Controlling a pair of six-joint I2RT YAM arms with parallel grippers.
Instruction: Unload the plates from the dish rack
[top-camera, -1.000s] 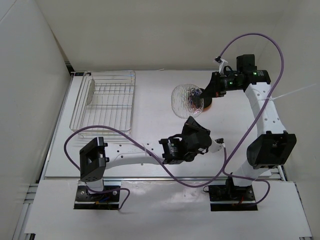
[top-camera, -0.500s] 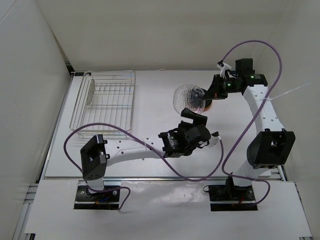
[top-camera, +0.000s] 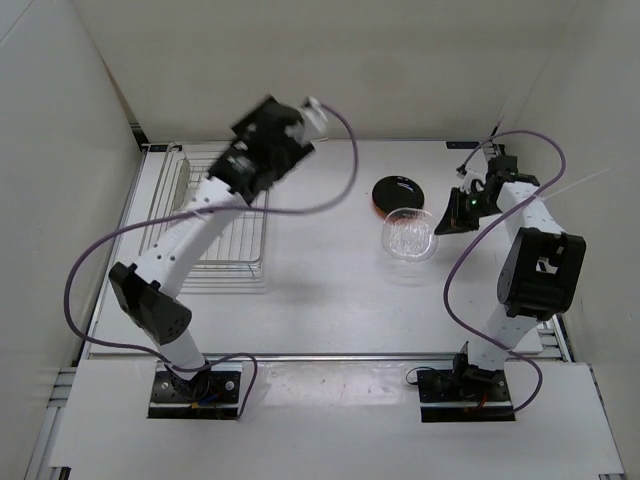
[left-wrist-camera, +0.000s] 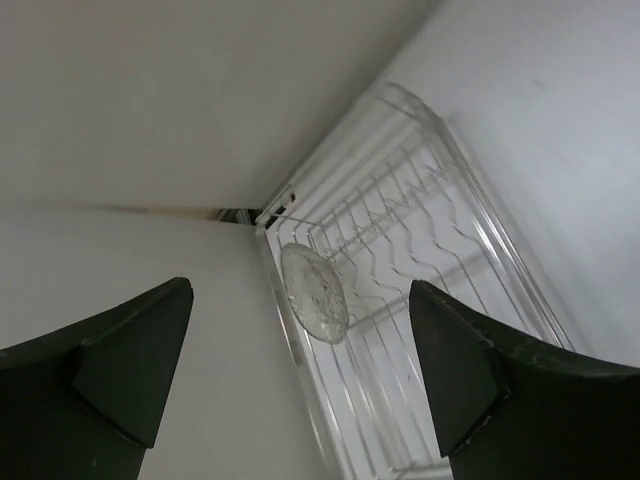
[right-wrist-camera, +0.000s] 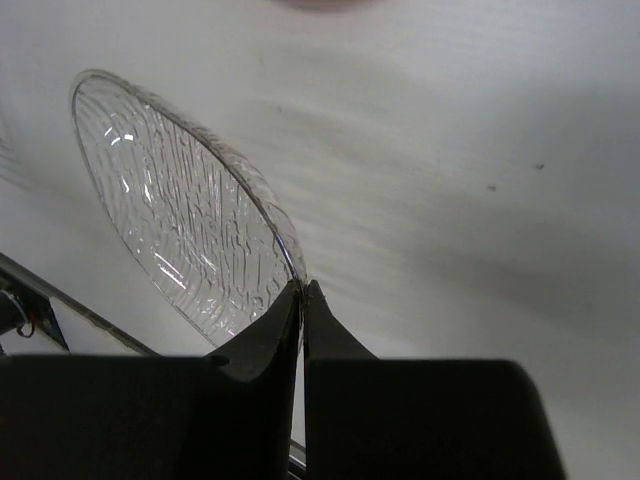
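Clear textured glass plate (right-wrist-camera: 180, 230) pinched at rim by right pincer (right-wrist-camera: 302, 290); release judged due. Left pincer (left-wrist-camera: 300, 290) spread above silver wire dish rack (left-wrist-camera: 400, 230); pale upright plate (left-wrist-camera: 322, 308) to be gripped next.

My left pincer (left-wrist-camera: 300, 290) hangs above the dish rack (left-wrist-camera: 500, 230), which sits on the bench (top-camera: 320, 290) at its far left corner. Below that pincer, one racked plate (left-wrist-camera: 315, 290) stands on edge inside the rack, close to its left wall. Well to the right, my right pincer (right-wrist-camera: 300, 290) is low over the bench, with the rim of the held plate (right-wrist-camera: 180, 210) between its jaws. That plate extends to the pincer's left. Behind it and left of the pincer lie two stacked plates (top-camera: 398, 192), flat on the bench, just beside the held plate's far edge.
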